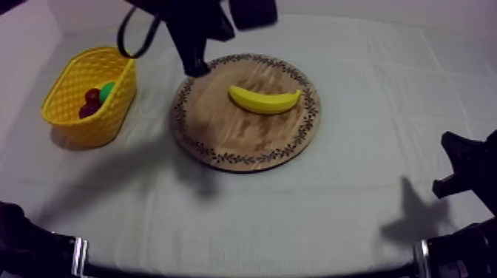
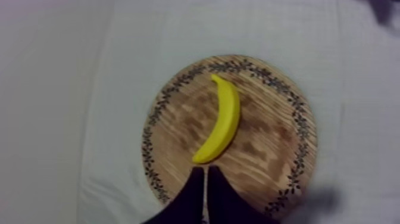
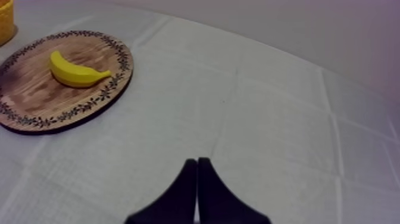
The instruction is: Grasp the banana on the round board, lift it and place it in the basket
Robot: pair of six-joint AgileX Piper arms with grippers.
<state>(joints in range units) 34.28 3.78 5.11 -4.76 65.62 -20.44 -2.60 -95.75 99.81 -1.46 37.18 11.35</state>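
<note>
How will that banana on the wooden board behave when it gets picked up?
Probably stiff: the banana holds one smooth moulded curve on the wooden board. Its even, plain skin might slip under a pinch. Lying flat on its side, it may pivot if pushed near an end.

No text, label, brand, number or sign can be read in any view. The one marking is the dark leafy pattern round the rim of the wooden board (image 1: 244, 140); it is ornament, not lettering.
</note>
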